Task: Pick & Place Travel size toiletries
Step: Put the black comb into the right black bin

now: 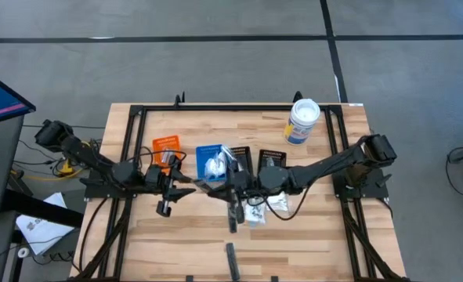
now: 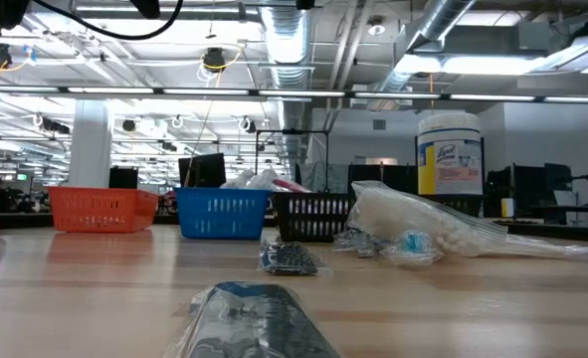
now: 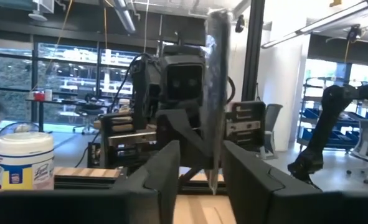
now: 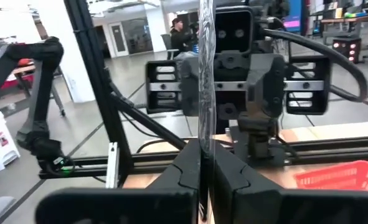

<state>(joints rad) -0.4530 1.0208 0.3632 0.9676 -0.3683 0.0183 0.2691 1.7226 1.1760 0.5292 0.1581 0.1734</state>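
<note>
The right claw (image 4: 203, 163) pinched a slim clear-wrapped stick (image 4: 206, 68) upright, mid-frame in the high view; the left claw (image 3: 199, 168) faced it, spread around the stick's lower end. Closing off-centre could bend or drop it. Both arms reached level toward centre above the desk (image 1: 309, 243).
</note>
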